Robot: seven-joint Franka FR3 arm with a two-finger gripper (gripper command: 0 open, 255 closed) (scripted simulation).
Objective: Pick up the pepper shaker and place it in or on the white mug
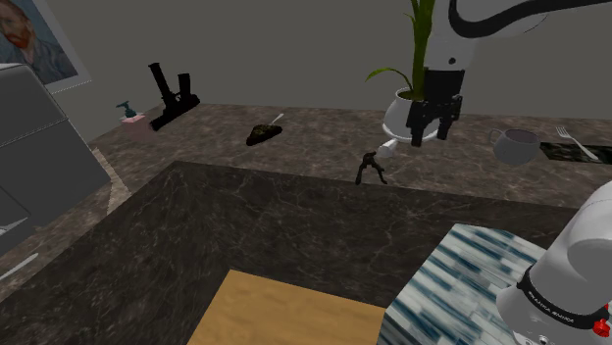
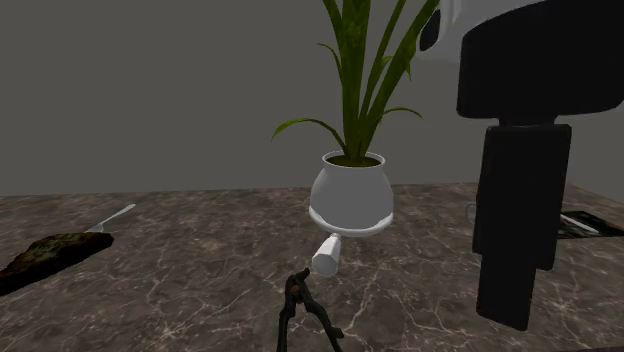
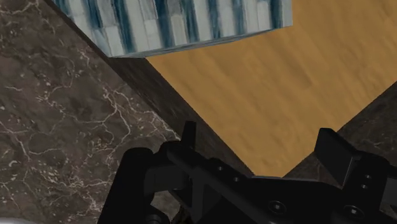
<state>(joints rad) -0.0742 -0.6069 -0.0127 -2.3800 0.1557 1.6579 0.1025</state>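
Dark veined stone counter [image 1: 294,225], L-shaped. Shoulder view: white plant pot [image 1: 400,106] near back edge. White shaker [image 1: 389,147] on its side at pot's 6 o'clock; black tool [image 1: 371,167] at 7. Mug [image 1: 514,146] at 3, then mat [image 1: 554,151] with fork [image 1: 579,142]. Dark dish [image 1: 263,133] at 9; black stand [image 1: 172,98] and pink tray [image 1: 134,120] beyond.

A plain grey wall [image 1: 275,49] stands behind the desk [image 1: 314,147], whose top is brown marble with pale veins. The top runs along the wall and turns down the shoulder view's left side. From its inner edge a darker marbled surface reaches a patch of light wooden floor [image 1: 294,314]. At the shoulder view's upper left a framed portrait painting [image 1: 34,44] hangs tilted, with a grey boxy appliance [image 1: 39,147] below it. The light is dim and even.
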